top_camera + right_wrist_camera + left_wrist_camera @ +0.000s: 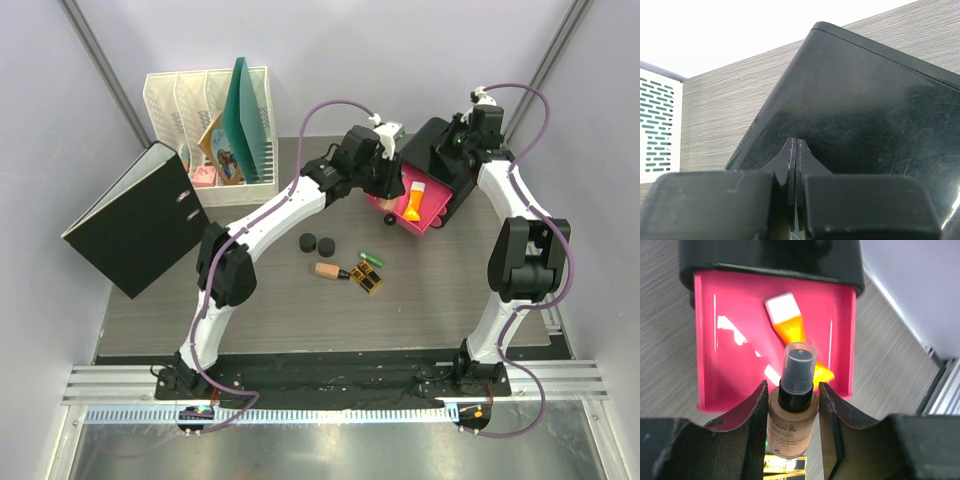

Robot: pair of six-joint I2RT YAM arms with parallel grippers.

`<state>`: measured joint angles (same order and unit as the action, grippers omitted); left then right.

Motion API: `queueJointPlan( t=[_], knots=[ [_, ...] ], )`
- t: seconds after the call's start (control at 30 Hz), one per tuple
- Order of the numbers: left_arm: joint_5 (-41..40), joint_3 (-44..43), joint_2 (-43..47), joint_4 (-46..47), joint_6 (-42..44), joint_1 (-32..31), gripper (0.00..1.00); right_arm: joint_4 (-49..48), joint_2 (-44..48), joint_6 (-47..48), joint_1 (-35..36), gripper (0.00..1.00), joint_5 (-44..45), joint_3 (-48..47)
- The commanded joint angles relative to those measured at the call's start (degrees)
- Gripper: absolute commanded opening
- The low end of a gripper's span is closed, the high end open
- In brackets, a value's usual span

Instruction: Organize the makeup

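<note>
A: First entry, far-left corner of the table (450,290)?
B: One black binder (130,222), tilted, overhanging the left edge. Beside it, one white file rack (175,100) holding a green folder (245,115).

A: Middle of the table?
B: Two round black jars (315,242), touching each other. Just toward the near edge from them is one peach bottle (326,270) with a black cap, lying on its side. Right of its cap are gold-and-black cases (369,281), lying side by side. One small green tube (372,258) lies just behind the cases.

A: Next, the left gripper (792,386)?
B: It sits at the front of an open pink drawer (705,365). Its fingers pinch one tan pump bottle (792,415) by the shoulders. The bottle's clear cap points toward the drawer.

A: Drawer contents?
B: One orange tube (795,332) with a white cap, lying aslant on the drawer floor. The drawer belongs to a black box (865,100) toward the far-right corner.

A: Last, the right gripper (796,145)?
B: It is on the box's far side. Its fingers are pressed together with nothing between them, and the tips point at the box's black panel. I cannot tell whether they touch it.
</note>
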<state>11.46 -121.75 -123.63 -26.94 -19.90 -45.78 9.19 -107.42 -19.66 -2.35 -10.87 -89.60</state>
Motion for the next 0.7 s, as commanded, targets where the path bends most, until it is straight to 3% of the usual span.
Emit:
queueJointPlan(
  t=[0.0, 0.1, 0.3, 0.53, 0.67],
  knots=[
    [2.3, -4.4, -2.0, 11.2, -9.0, 0.8, 0.0, 20.7, -7.0, 2.3, 0.6, 0.01, 1.1, 5.4],
    [3.6, -6.2, -4.5, 14.7, -13.6, 1.9, 0.0, 20.7, -7.0, 2.3, 0.6, 0.01, 1.0, 5.6],
    [5.1, -10.7, -8.7, 14.1, -13.9, 2.3, 0.0, 20.6, -7.0, 2.3, 0.6, 0.01, 1.1, 5.8],
    [3.0, -9.9, -9.8, 11.4, -11.0, 2.1, 0.32, 20.6, -7.3, 2.3, 0.6, 0.01, 1.0, 5.7],
    [2.9, -9.9, -10.1, 10.9, -9.1, 1.8, 0.4, 20.6, -7.5, 2.3, 0.6, 0.01, 1.0, 5.7]
  ],
)
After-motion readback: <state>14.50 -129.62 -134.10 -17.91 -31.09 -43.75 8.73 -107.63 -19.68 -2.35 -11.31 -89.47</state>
